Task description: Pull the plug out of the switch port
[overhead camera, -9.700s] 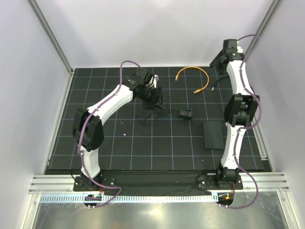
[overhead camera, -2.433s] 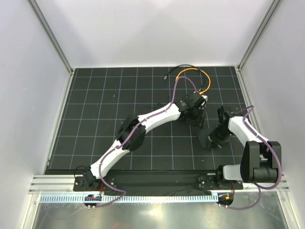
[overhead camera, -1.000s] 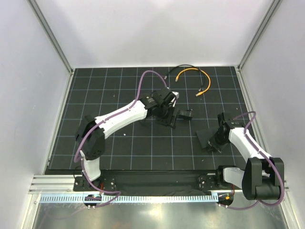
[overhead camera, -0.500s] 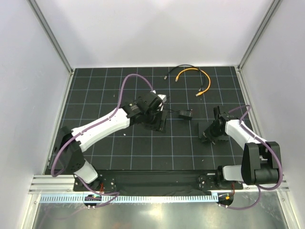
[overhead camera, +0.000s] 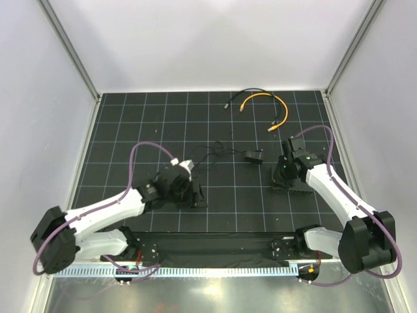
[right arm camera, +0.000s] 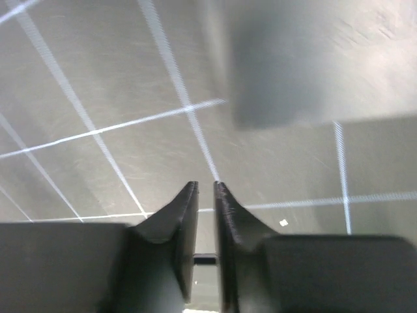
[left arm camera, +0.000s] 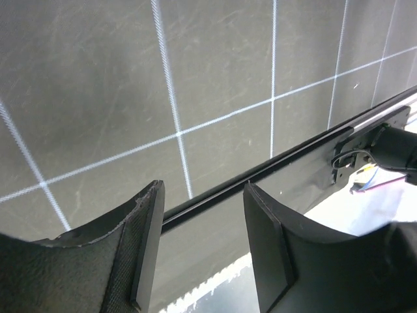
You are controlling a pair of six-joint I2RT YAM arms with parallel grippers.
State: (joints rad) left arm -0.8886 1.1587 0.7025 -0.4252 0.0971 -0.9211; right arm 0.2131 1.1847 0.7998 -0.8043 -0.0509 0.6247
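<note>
The left arm had swung right back in that last half second, off the middle of the gridded surface (overhead camera: 130,137) and down toward its own near-left corner, and the left end effector (overhead camera: 193,194) now sat low, close to the near edge. Its fingers (left arm camera: 146,248) stood wide apart with only bare mat and the edge rail between them, so it carried nothing.

Over on the other side the right arm had pushed forward and inward, and the right end effector (overhead camera: 287,172) was down over the switch box (overhead camera: 291,185). That box lay right of centre, near the small adapter block (overhead camera: 253,156) but apart from it. The right fingers (right arm camera: 186,215) were drawn in to a thin slit with nothing caught in it, so whatever the right arm was doing to the box, it wasn't a pinch.

The switch port itself was hidden, since the arm covered most of the box in the overhead view and the wrist view was too blurred to help. What did show was that the orange patch cable (overhead camera: 285,114) and the black cable (overhead camera: 251,91) both lay curled at the far side, well apart from the box, and no lead ran to it.

My read was that the plug was already out. With the left arm backed away empty-handed, the pull looked done, although the port itself couldn't be checked
</note>
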